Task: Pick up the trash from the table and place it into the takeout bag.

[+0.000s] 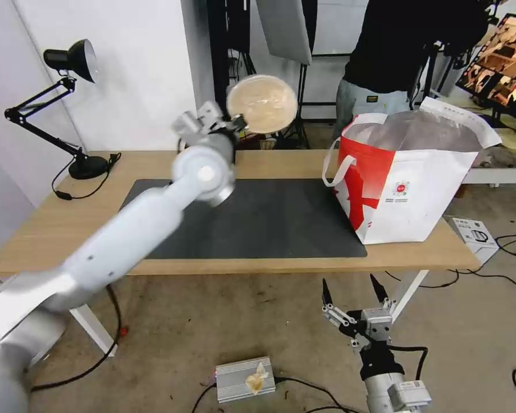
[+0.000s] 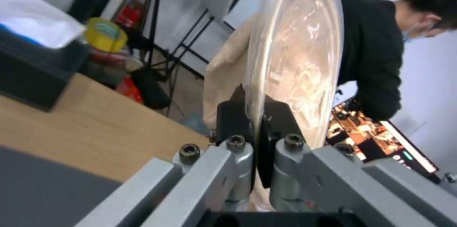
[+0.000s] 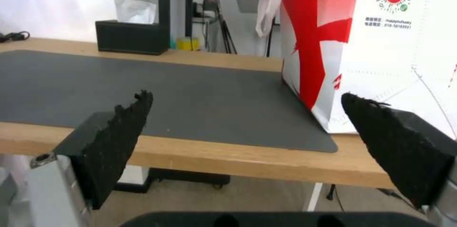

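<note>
My left gripper (image 1: 238,121) is raised over the back edge of the table (image 1: 57,229), shut on the rim of the shallow beige bowl (image 1: 262,103). The bowl has a clear lid and stands on edge in the air, left of the takeout bag (image 1: 407,183). Up close, the black fingers (image 2: 233,116) pinch the bowl's rim (image 2: 295,59). The white-and-red bag stands open on the table's right end, partly on the dark grey mat (image 1: 269,218). My right gripper (image 1: 352,292) is held open in front of the table's front edge, facing the bag (image 3: 381,41) and mat (image 3: 190,95).
A black desk lamp (image 1: 69,103) stands at the table's back left. A black tissue box (image 3: 132,36) sits at the back edge. A silver box (image 1: 245,378) and cables lie on the floor in front. A white carton (image 1: 473,235) lies on the floor to the right.
</note>
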Motion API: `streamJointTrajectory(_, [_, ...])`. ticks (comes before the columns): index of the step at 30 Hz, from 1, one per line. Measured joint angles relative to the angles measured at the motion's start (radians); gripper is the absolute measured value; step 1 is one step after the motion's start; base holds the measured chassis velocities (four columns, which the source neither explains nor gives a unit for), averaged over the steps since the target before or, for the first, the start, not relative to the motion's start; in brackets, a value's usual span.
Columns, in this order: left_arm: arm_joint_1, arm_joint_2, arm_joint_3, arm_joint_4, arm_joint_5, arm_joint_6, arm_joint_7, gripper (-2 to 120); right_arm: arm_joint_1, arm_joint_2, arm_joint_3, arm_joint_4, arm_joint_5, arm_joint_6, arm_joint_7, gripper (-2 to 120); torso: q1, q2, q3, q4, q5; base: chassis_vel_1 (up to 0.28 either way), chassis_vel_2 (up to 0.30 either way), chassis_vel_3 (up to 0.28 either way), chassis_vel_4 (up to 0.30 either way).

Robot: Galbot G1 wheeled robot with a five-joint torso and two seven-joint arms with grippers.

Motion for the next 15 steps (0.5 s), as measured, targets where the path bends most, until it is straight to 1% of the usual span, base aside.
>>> streamJointTrajectory(2, [-0.025, -0.037, 0.021, 0.028, 0.002, -0.002, 0.004, 0, 0.0, 0.0, 0.0, 0.0, 0.0, 0.0, 0.0, 100, 0.0, 0.0, 0.0, 0.0, 0.0, 0.0, 0.0, 0.0, 0.0])
streamJointTrajectory(3, [-0.025, -0.037, 0.021, 0.028, 0.002, -0.002, 0.004, 0, 0.0, 0.0, 0.0, 0.0, 0.0, 0.0, 0.0, 100, 0.0, 0.0, 0.0, 0.0, 0.0, 0.0, 0.0, 0.0, 0.0])
streamJointTrajectory(7, [-0.065, -0.106, 0.058, 0.083, 0.005, -0.009, 0.033, 0, 0.0, 0.0, 0.0, 0.0, 0.0, 0.0, 0.0, 100, 0.0, 0.0, 0.0, 0.0, 0.0, 0.0, 0.0, 0.0, 0.0])
streamJointTrajectory(8, [-0.065, -0.106, 0.058, 0.083, 0.005, -0.009, 0.033, 0, 0.0, 0.0, 0.0, 0.0, 0.0, 0.0, 0.0, 100, 0.0, 0.0, 0.0, 0.0, 0.0, 0.0, 0.0, 0.0, 0.0])
streamJointTrajectory(11, [-0.094, -0.15, 0.092, 0.125, 0.02, -0.022, 0.053, 0, 0.0, 0.0, 0.0, 0.0, 0.0, 0.0, 0.0, 100, 0.0, 0.0, 0.0, 0.0, -0.0001, 0.0, 0.0, 0.0, 0.0])
streamJointTrajectory(13, [-0.101, -0.157, 0.101, 0.132, 0.021, -0.024, 0.058, 0, 0.0, 0.0, 0.0, 0.0, 0.0, 0.0, 0.0, 100, 0.0, 0.0, 0.0, -0.0001, 0.0, 0.0, 0.0, 0.0, 0.0])
streamJointTrajectory(15, [-0.123, -0.169, 0.133, 0.147, 0.022, -0.031, 0.082, 0, 0.0, 0.0, 0.0, 0.0, 0.0, 0.0, 0.0, 100, 0.0, 0.0, 0.0, -0.0001, 0.0, 0.0, 0.0, 0.0, 0.0])
